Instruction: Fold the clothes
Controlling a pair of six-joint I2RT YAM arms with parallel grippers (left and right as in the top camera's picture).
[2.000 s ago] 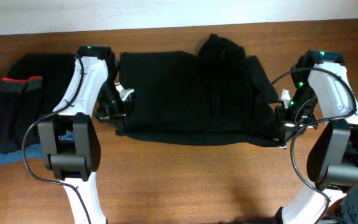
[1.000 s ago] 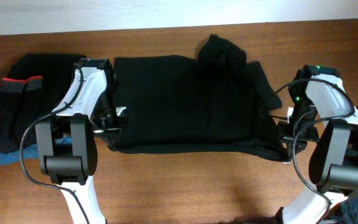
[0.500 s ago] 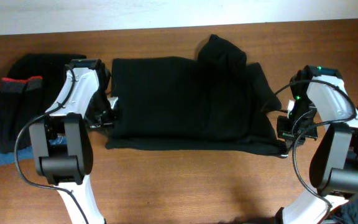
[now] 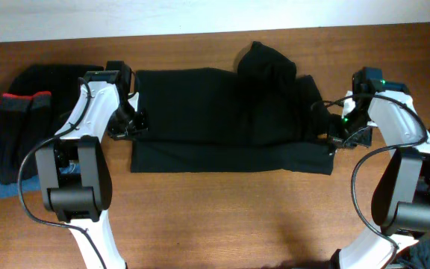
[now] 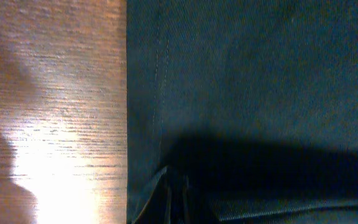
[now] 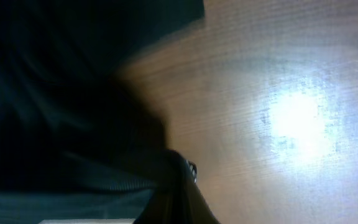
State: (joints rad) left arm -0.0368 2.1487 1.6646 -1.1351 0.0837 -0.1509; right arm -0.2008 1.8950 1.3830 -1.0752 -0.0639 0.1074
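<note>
At each end of the black garment (image 4: pixel 222 112), left tool (image 4: pixel 128 123) and right tool (image 4: pixel 333 134) pinch its folded-over layer; releasing unevenly could drag the fold crooked.

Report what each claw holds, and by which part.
Both hold the black garment: the left claw pinches its left edge, the right claw its right edge.
</note>
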